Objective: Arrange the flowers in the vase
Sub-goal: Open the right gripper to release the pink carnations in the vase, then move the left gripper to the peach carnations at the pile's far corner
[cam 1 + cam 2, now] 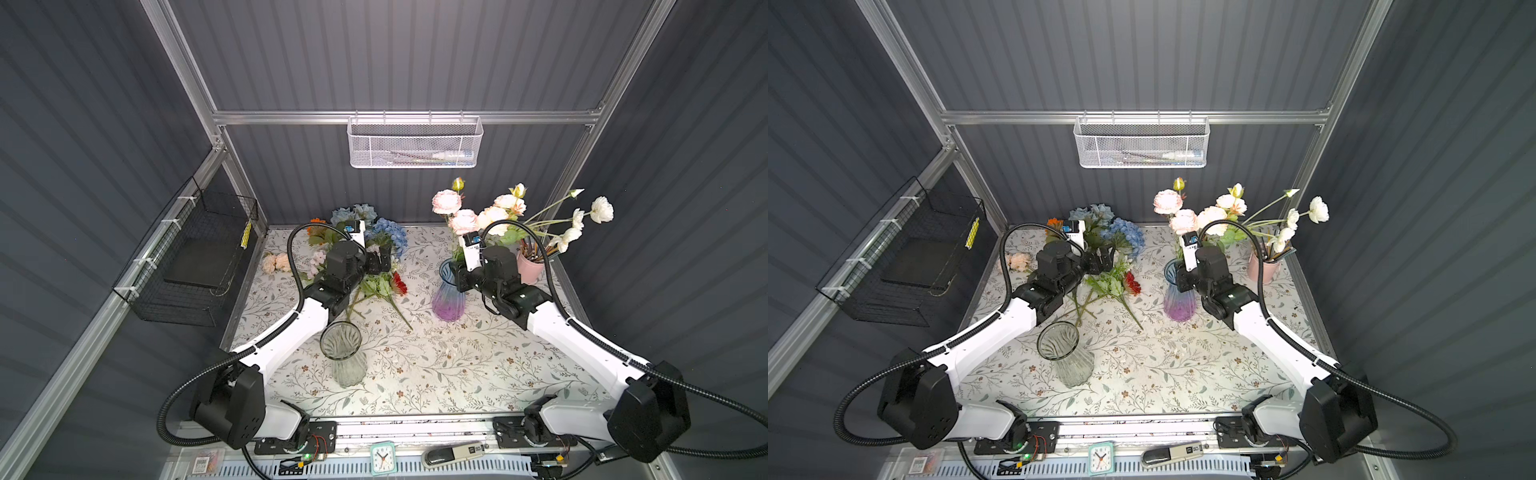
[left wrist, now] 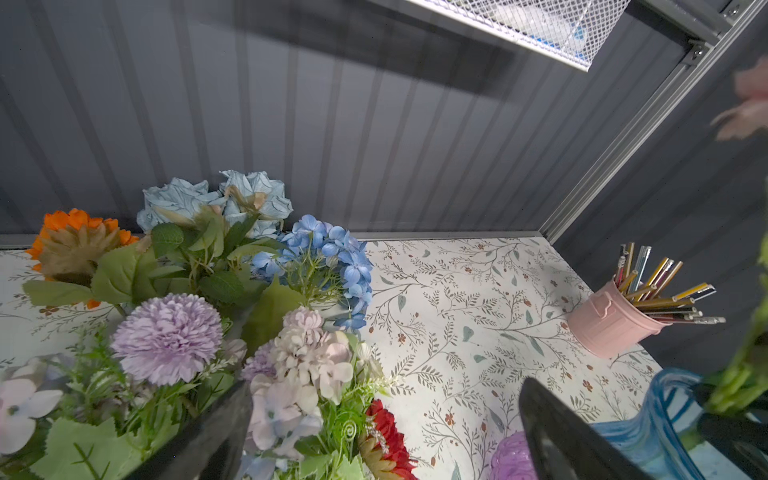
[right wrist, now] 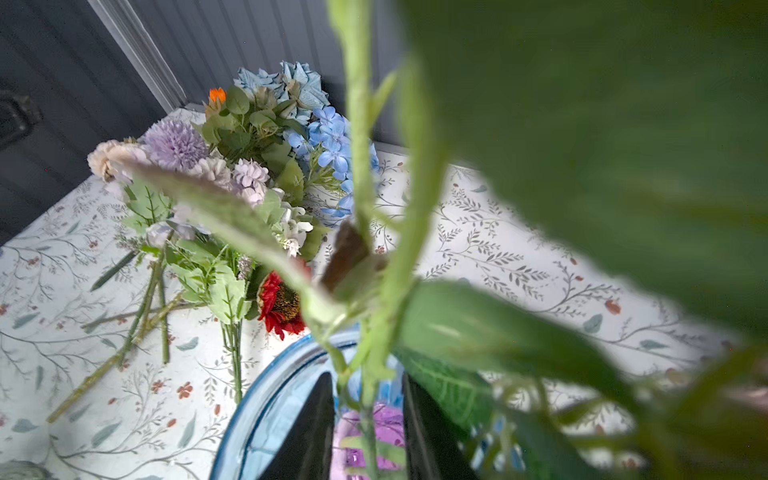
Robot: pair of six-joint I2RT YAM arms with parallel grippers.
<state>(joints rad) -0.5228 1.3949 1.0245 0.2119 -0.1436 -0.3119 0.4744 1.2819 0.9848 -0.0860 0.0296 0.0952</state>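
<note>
A blue-to-purple glass vase (image 1: pixel 448 301) (image 1: pixel 1179 305) stands right of centre with pink and peach flowers (image 1: pixel 463 220) rising from it. My right gripper (image 1: pixel 456 271) (image 3: pixel 368 428) sits at the vase's rim (image 3: pixel 266 390). Its jaws are open, one on each side of a green stem (image 3: pixel 368 399), with a gap on both sides. More flowers lie in a pile (image 1: pixel 376 286) at the back left: blue hydrangea (image 2: pixel 332 257), lilac bloom (image 2: pixel 166 336), red daisy (image 2: pixel 390 432). My left gripper (image 1: pixel 384 257) (image 2: pixel 386 436) hangs wide open over that pile, holding nothing.
An empty clear glass vase (image 1: pixel 343 353) (image 1: pixel 1065 353) stands in front of the left arm. A pink cup of pencils (image 1: pixel 530 268) (image 2: pixel 611 328) is at the back right, by white blooms (image 1: pixel 600 210). Peach blooms (image 1: pixel 276 262) lie at the far left. A mesh basket (image 1: pixel 415 143) hangs on the back wall.
</note>
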